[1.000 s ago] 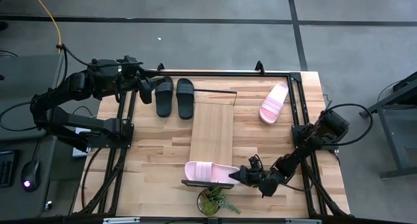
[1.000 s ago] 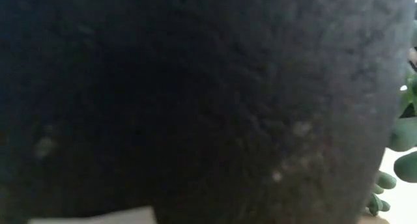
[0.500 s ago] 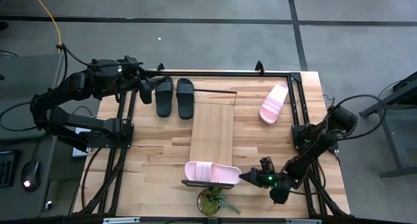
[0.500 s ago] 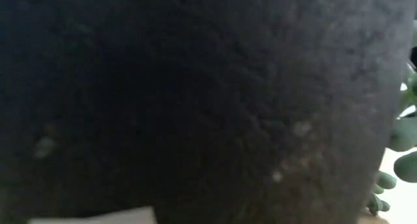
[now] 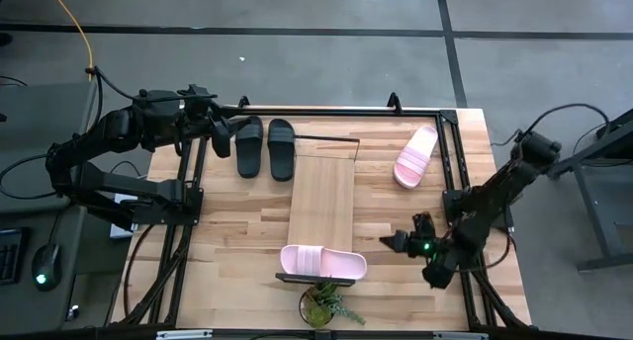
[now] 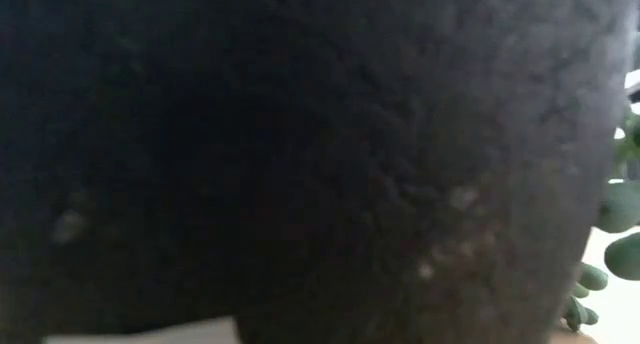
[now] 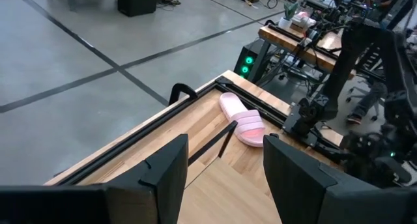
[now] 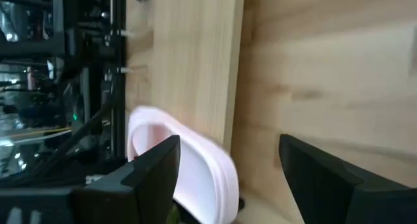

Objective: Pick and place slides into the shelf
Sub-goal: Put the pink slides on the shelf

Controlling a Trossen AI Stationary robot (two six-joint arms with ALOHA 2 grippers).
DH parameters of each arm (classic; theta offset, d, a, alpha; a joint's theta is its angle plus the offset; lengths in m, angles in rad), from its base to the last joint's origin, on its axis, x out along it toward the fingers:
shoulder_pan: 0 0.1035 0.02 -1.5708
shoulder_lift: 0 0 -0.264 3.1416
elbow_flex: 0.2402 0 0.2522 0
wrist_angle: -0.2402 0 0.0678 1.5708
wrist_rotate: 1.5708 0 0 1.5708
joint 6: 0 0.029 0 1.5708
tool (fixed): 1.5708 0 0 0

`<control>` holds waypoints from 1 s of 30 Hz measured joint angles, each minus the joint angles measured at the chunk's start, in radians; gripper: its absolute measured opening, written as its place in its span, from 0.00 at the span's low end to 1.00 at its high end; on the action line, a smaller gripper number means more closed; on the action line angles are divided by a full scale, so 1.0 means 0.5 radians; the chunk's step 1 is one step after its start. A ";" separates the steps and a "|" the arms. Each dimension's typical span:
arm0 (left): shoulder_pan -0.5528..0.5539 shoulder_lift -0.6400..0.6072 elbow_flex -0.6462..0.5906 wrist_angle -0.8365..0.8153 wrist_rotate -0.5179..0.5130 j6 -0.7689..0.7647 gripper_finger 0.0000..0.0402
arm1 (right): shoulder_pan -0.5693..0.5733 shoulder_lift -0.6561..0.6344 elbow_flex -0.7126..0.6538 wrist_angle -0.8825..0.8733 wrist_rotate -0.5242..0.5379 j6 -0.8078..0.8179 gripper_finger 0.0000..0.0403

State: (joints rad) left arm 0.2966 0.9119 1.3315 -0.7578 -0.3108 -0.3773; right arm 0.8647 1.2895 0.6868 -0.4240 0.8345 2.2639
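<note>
While apart from pink slide [image 5: 322,262], right hand [image 5: 400,243] open, empty

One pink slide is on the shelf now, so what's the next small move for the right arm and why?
Probably swing the right gripper toward the other pink slide. Its fingers are open and empty, apart from the pink slide on the shelf, which lies across the near end of the plank. The other one lies on the tabletop on the right arm's side.
</note>
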 joint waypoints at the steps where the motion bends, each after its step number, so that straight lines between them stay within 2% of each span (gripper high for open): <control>1: 0.000 0.000 0.000 0.000 -0.006 0.007 0.46 | -0.013 -0.058 0.000 -0.070 0.000 -0.019 0.62; 6: 0.000 0.000 0.000 -0.001 -0.027 0.013 0.46 | -0.079 -0.320 0.000 -0.343 0.003 -0.158 0.62; 12: -0.001 0.005 0.000 0.000 -0.028 0.013 0.46 | -0.185 -0.568 0.000 -0.486 0.002 -0.331 0.62; 23: 0.000 0.073 0.000 0.015 -0.029 -0.033 0.46 | -0.450 -0.817 0.000 -0.593 -0.008 -0.691 0.62; 30: -0.001 0.151 -0.001 0.031 0.012 -0.116 0.46 | -0.627 -1.040 0.000 -0.924 -0.241 -0.686 0.62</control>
State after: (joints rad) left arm 0.2962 0.9873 1.3311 -0.7425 -0.3049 -0.4354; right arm 0.5511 0.7696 0.6868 -0.8863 0.7141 1.9210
